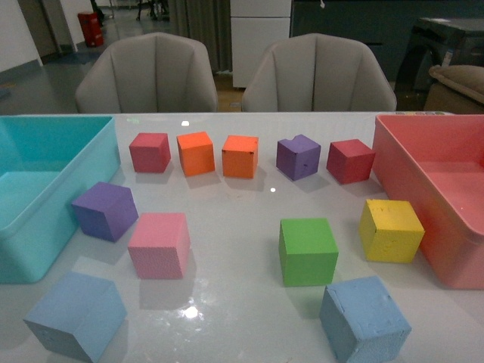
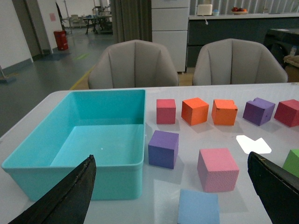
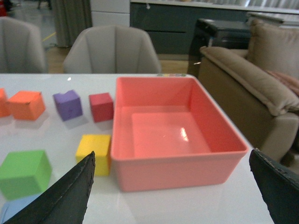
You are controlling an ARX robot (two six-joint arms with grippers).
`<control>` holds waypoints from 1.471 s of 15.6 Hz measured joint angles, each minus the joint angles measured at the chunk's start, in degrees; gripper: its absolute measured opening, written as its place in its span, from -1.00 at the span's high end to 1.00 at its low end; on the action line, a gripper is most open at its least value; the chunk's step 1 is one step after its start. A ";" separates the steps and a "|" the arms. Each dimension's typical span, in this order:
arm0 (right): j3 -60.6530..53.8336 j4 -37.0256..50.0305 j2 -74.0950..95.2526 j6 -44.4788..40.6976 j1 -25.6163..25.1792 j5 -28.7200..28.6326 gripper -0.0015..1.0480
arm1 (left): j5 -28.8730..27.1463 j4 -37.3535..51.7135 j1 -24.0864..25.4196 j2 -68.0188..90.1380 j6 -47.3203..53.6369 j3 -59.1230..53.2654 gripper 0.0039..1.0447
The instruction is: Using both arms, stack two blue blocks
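Two pale blue blocks lie at the table's near edge in the front view, one at the near left (image 1: 76, 314) and one at the near right (image 1: 364, 318), far apart. Neither arm shows in the front view. My left gripper (image 2: 173, 196) is open and empty, raised above the table; the left blue block (image 2: 198, 206) lies between its fingers, below them. My right gripper (image 3: 173, 196) is open and empty facing the pink bin (image 3: 173, 161); only a corner of the right blue block (image 3: 14, 207) shows in that view.
A turquoise bin (image 1: 45, 227) stands at the left, a pink bin (image 1: 431, 227) at the right. Between them lie red (image 1: 150, 152), orange (image 1: 196, 153), orange (image 1: 240, 156), purple (image 1: 297, 157), red (image 1: 350, 161), purple (image 1: 105, 211), pink (image 1: 159, 245), green (image 1: 307, 251) and yellow (image 1: 390, 231) cubes.
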 joint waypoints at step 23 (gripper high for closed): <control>31.58 9.35 89.09 18.38 18.88 -9.73 -0.88 | -0.02 -0.02 0.00 0.00 0.00 -0.02 -0.88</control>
